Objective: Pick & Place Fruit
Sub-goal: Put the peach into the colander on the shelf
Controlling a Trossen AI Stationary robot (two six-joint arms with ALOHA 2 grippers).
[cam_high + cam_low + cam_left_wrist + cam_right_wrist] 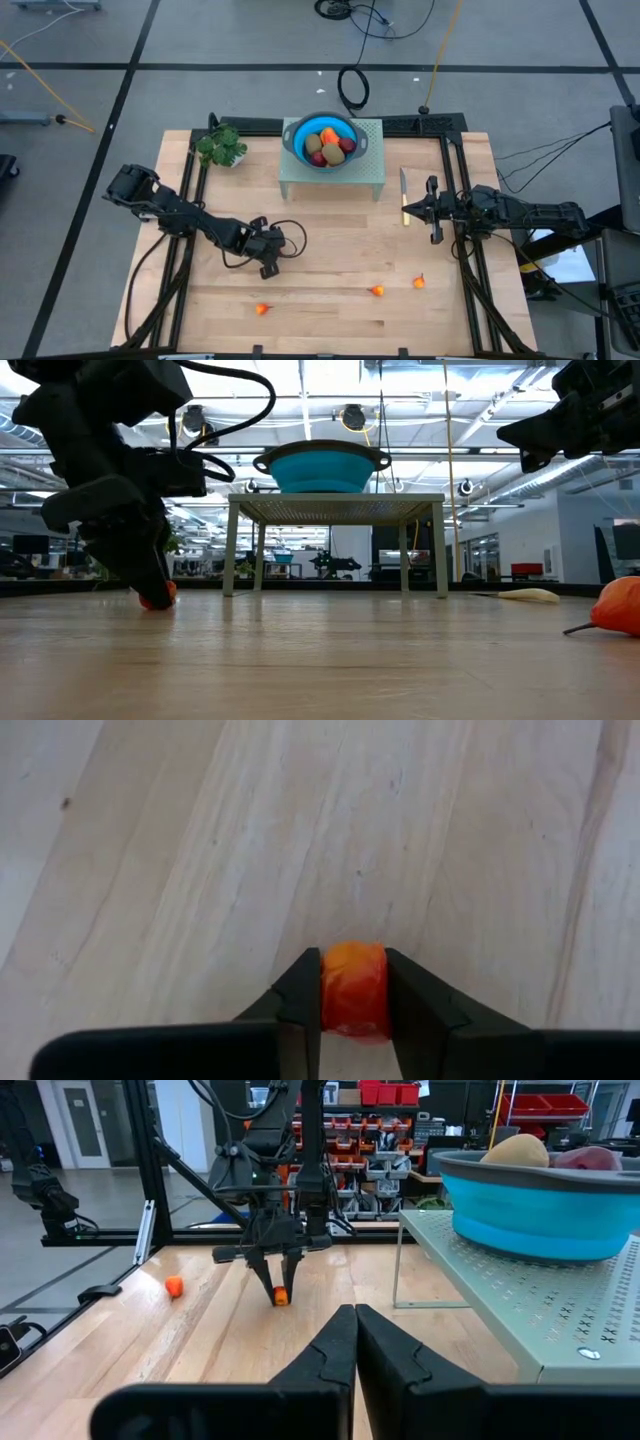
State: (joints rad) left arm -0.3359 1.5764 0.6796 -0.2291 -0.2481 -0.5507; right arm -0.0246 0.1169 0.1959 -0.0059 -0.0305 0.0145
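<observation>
While left hand (352,995) pinches tiny orange fruit (353,988) mid-table, well off edges, right hand (354,1342) waits closed, empty.

A pale wooden bench (330,300) carries everything. At twelve o'clock stands a small grey-green perforated stand (372,165), legs on the wood. At about ten o'clock lies a green leafy bunch (222,147). At three o'clock a slim yellow-handled knife (404,196) lies flat. Toward six o'clock, three tiny orange-red fruits rest well apart: one at seven (262,309), one at six (377,291), one at five (419,282). A fourth orange-red piece (354,988) sits in the left hand at eight o'clock.
</observation>
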